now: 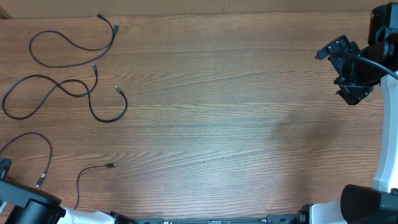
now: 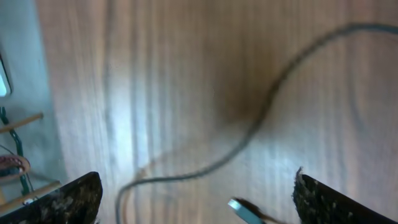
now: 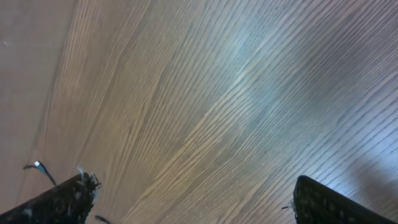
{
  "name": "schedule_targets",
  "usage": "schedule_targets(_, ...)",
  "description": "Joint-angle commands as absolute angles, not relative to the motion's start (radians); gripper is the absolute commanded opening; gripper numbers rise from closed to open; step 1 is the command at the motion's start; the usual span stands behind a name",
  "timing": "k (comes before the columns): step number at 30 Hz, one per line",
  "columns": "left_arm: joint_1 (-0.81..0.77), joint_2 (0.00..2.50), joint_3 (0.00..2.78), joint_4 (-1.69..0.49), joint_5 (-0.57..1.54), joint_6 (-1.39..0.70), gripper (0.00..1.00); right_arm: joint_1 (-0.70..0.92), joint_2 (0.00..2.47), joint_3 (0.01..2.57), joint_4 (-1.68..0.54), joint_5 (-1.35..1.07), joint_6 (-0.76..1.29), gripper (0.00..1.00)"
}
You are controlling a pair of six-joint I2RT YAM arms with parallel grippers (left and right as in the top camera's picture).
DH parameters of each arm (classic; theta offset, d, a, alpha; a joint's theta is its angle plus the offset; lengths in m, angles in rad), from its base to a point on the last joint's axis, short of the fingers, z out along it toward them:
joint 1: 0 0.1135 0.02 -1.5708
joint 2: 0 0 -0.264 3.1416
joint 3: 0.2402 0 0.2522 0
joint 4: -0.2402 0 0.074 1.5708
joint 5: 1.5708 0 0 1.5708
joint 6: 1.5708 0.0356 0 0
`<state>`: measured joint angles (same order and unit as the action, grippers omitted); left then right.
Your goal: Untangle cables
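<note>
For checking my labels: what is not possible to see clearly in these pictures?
- Overhead: the lowest thin black cable disappears at the left arm and frame edge; its middle is unseen.
- Left wrist: the silver plug is blurred, cut by the bottom edge.
- Right wrist: a cable end is too small to identify.

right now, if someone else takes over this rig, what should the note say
Left claw: open, empty, close over the near cable and a plug.
Right claw: open, empty, at the right edge of the table.
Cables: all three on the left; far loop, middle S-curve, near cable by the left arm.
Done: they look separated, none seen crossing another.
Left: probably only a check where far and middle ends lie close.
</note>
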<state>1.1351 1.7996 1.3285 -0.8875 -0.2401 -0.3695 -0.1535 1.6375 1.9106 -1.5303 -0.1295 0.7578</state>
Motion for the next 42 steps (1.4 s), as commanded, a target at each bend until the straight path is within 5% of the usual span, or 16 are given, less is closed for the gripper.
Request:
schedule_targets(1,1.182,1.811,1.342,-0.882,-0.149,-0.299,0.99,-0.152,1.633,1.917,-1.528,-0.120,0.751,1.00)
schedule_targets(17,1.191,1.835,1.112,-0.723,-0.054,-0.225,0.96,-0.152,1.633,1.917,-1.528,-0.120,0.751,1.00)
schedule_targets(23,1.191,1.837,1.100,-0.699,-0.007,-0.232,0.74,-0.152,1.633,1.917,-1.528,-0.120,0.751,1.00)
schedule_targets(29,1.191,1.840,1.100,-0.699,0.006,-0.266,0.21,-0.152,1.633,1.917,-1.528,-0.120,0.751,1.00)
schedule_targets(32,1.191,1.840,1.100,-0.696,0.073,-0.333,0.04,-0.152,1.633,1.917,-1.528,-0.120,0.751,1.00)
schedule_targets(40,1.191,1.840,1.108,-0.654,0.267,-0.453,0.04,-0.152,1.633,1.917,-1.528,-0.120,0.751,1.00)
schedule_targets(42,1.191,1.838,1.124,-0.659,0.241,-0.433,0.16,-0.152,1.633,1.917,-1.528,-0.120,0.751,1.00)
